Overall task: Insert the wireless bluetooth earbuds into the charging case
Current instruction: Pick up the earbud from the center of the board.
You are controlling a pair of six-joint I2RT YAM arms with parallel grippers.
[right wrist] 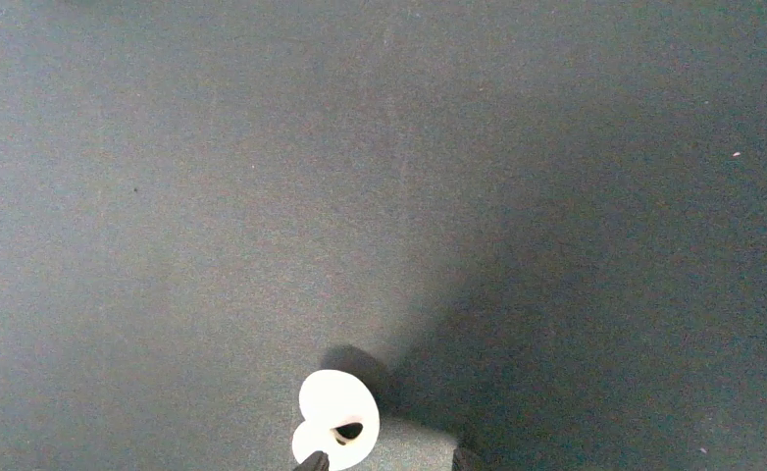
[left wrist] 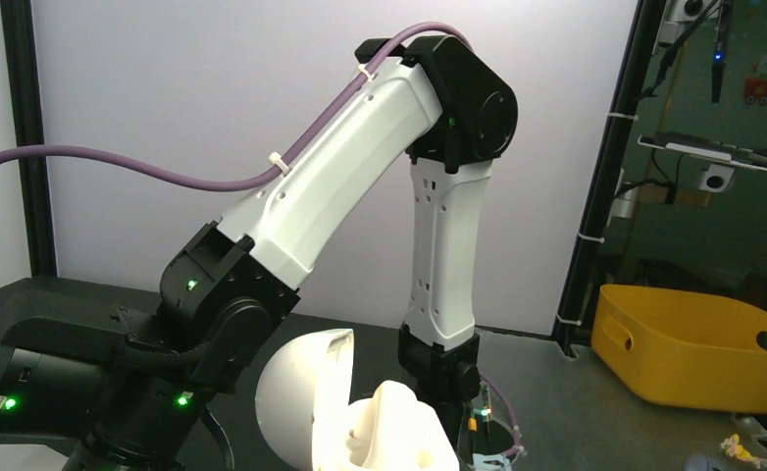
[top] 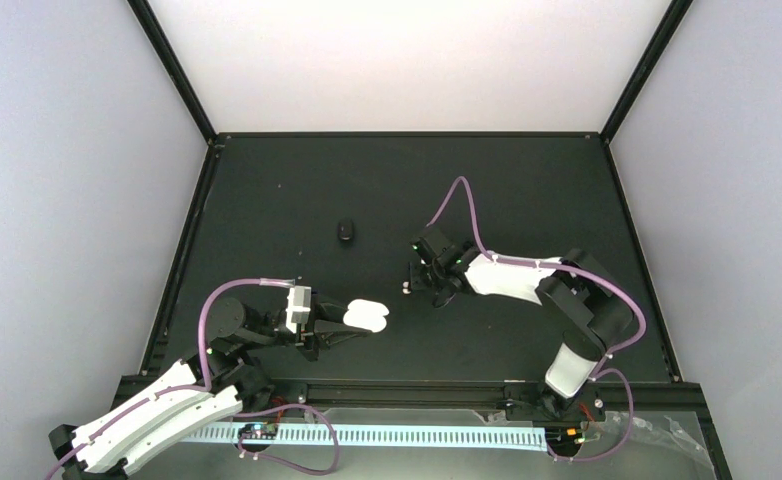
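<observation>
My left gripper is shut on the open white charging case and holds it low over the near left of the black table. In the left wrist view the case fills the bottom centre with its lid up; my own fingers do not show there. My right gripper hangs open just above the table at mid centre. One white curled earbud lies on the table against its left fingertip, not between the two; it shows as a speck in the top view. The other earbuds are not in view.
A small dark rounded object lies on the table farther back, left of centre. The right arm stands just behind the case in the left wrist view. A yellow bin sits off the table at the right.
</observation>
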